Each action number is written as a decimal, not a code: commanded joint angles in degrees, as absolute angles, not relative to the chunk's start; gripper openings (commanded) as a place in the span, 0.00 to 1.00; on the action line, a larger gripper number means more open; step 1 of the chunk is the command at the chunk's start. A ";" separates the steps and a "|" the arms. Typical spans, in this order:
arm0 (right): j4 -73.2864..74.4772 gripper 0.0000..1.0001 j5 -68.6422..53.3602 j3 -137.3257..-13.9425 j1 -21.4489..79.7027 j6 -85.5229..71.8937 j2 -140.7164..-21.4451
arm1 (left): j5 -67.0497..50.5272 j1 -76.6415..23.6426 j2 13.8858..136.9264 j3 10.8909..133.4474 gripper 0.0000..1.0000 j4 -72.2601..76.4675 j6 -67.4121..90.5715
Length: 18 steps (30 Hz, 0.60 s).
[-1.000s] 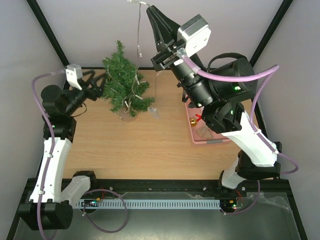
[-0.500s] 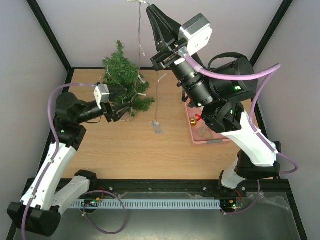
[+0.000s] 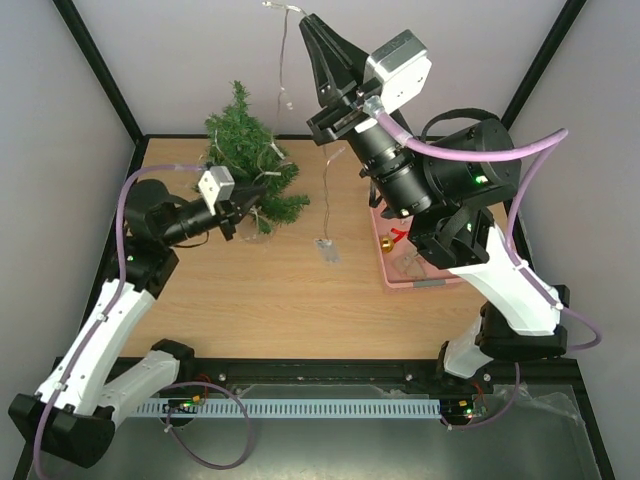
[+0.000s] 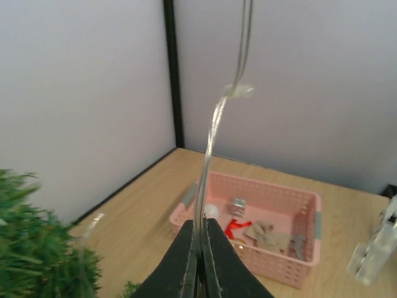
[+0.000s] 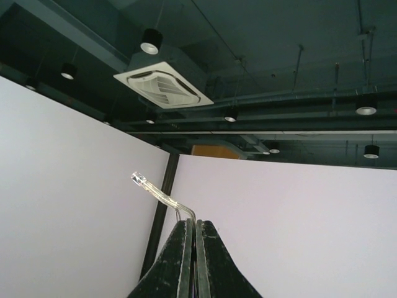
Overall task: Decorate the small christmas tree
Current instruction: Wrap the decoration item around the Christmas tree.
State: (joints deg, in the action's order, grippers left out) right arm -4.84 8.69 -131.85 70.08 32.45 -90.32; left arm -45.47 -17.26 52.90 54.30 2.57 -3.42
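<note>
– Left gripper (image 4: 198, 228), how does it stand?
– Jaws pressed together on the light string (image 4: 214, 124), which rises straight up from between the black, tapered fingers. That arm reaches low across the table (image 3: 300, 300) from the left, forearm near level, gripper (image 3: 250, 203) beside the tree's lower right branches.
– And the right gripper (image 5: 195, 225)?
– Closed too, pinching the string (image 5: 158, 192) near its tip, where one clear bulb sticks out. Its arm is reared high, wrist bent back, fingers (image 3: 322, 50) pointing up and away from the table.
– What is the string like?
– Thin, clear, glossy wire. From the raised gripper (image 3: 308, 22) it loops down in two strands (image 3: 283, 70); a small clear box (image 3: 325, 250) sits at one lower end. I cannot tell whether that box touches the wood.
– Where is the tree?
– At the back left corner of the table, upright (image 3: 245, 150), dark green and bushy with stiff needles; some string already lies among its branches.
– Further out?
– A pink plastic basket (image 4: 267, 267) with a perforated wall stands on the right, holding a red bow (image 4: 236, 226) and a beige bow (image 4: 260, 233).
</note>
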 commanded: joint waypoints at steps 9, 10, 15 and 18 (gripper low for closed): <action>-13.78 0.02 20.86 -123.95 69.96 41.86 -87.21 | -6.07 -17.46 45.51 62.25 0.02 7.17 -8.45; -14.70 0.02 22.13 -123.93 69.92 43.54 -87.75 | -3.95 -17.41 46.10 62.72 0.02 8.82 -9.71; -17.28 0.02 26.79 -127.74 67.34 46.69 -92.95 | 5.37 -17.32 52.91 69.20 0.02 16.10 -12.83; -17.72 0.02 26.58 -129.91 64.88 44.51 -94.71 | 10.45 -17.03 58.49 74.94 0.03 19.36 -14.91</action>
State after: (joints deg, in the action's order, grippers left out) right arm -14.39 23.86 -126.82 67.55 43.99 -92.29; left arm -0.14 -17.34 52.88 69.12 11.57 -10.72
